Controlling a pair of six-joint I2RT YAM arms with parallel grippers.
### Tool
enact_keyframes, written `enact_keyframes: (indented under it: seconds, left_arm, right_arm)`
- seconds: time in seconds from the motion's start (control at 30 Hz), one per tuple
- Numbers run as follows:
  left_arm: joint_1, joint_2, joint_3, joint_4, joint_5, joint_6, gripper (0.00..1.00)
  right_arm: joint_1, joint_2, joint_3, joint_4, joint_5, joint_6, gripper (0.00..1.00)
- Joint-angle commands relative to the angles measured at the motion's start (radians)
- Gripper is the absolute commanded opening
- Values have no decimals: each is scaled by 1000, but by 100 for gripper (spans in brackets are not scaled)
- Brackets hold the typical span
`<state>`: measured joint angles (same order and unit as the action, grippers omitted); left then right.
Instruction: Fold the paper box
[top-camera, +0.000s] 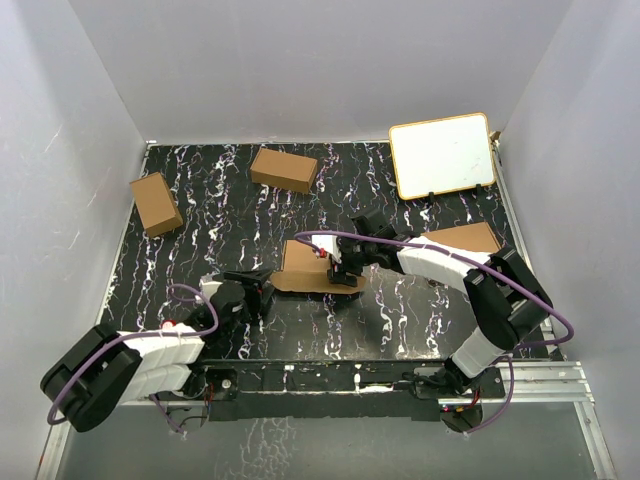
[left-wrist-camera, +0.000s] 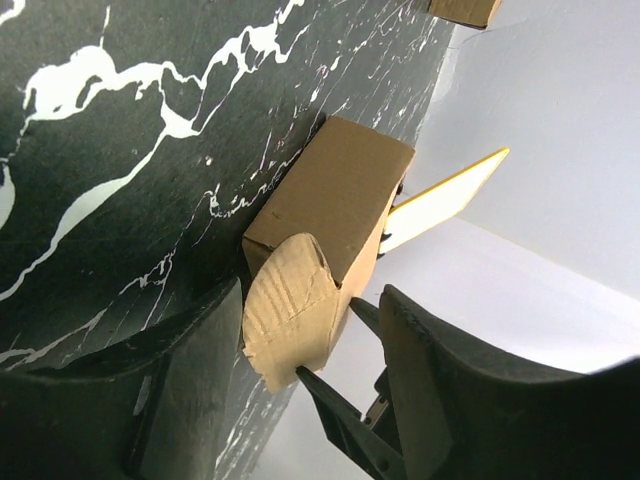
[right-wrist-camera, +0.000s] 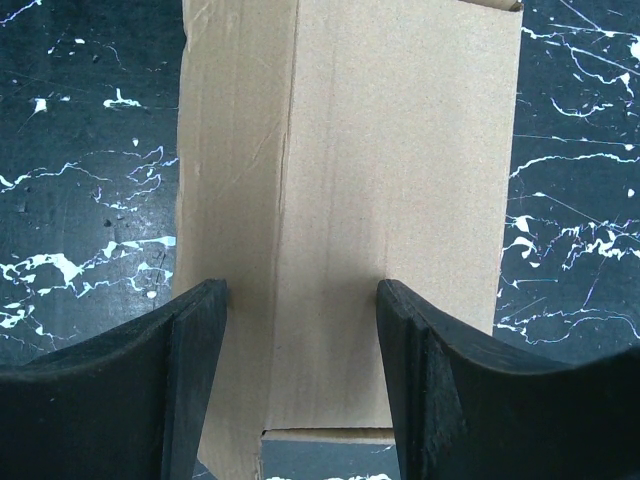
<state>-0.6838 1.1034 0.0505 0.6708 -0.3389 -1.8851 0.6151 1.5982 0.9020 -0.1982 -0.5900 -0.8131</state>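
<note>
The paper box (top-camera: 303, 266) is a slim brown carton lying in the middle of the table. My right gripper (top-camera: 343, 275) is open over its right end. In the right wrist view both fingertips (right-wrist-camera: 213, 296) rest on the carton's top face (right-wrist-camera: 380, 150), spread apart, gripper (right-wrist-camera: 300, 295). My left gripper (top-camera: 262, 285) is open at the carton's left end. In the left wrist view a rounded end flap (left-wrist-camera: 285, 315) of the carton (left-wrist-camera: 335, 195) stands out between my jaws, gripper (left-wrist-camera: 312, 300), close to the left finger (left-wrist-camera: 190, 380).
Two shorter brown cartons lie at the far left (top-camera: 156, 203) and far middle (top-camera: 284, 169). A white board with a yellow rim (top-camera: 441, 155) leans at the far right. A flat brown pile of sheets (top-camera: 465, 237) lies under the right arm.
</note>
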Motion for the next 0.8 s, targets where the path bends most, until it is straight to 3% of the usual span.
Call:
enact_keyframes:
  seconds: [0.0, 0.13, 0.23, 0.33, 0.5, 0.77]
  left_arm:
    - [-3, -47, 32, -62, -30, 121, 57]
    - [-5, -124, 56, -155, -41, 279, 63]
    - [-3, -220, 68, -227, -57, 490, 68]
    - [-3, -313, 81, -260, -50, 754, 66]
    - [0, -331, 129, -227, 77, 886, 38]
    - [0, 28, 246, -1, 314, 877, 0]
  right_arm:
    - [0, 31, 11, -27, 12, 5, 64]
    - [0, 17, 19, -27, -7, 28, 64]
    - [-1, 3, 24, -26, -21, 43, 65]
    - [-1, 8, 23, -21, -15, 51, 65]
    - [0, 22, 22, -15, 4, 54, 64]
    - [-1, 27, 19, -15, 12, 55, 64]
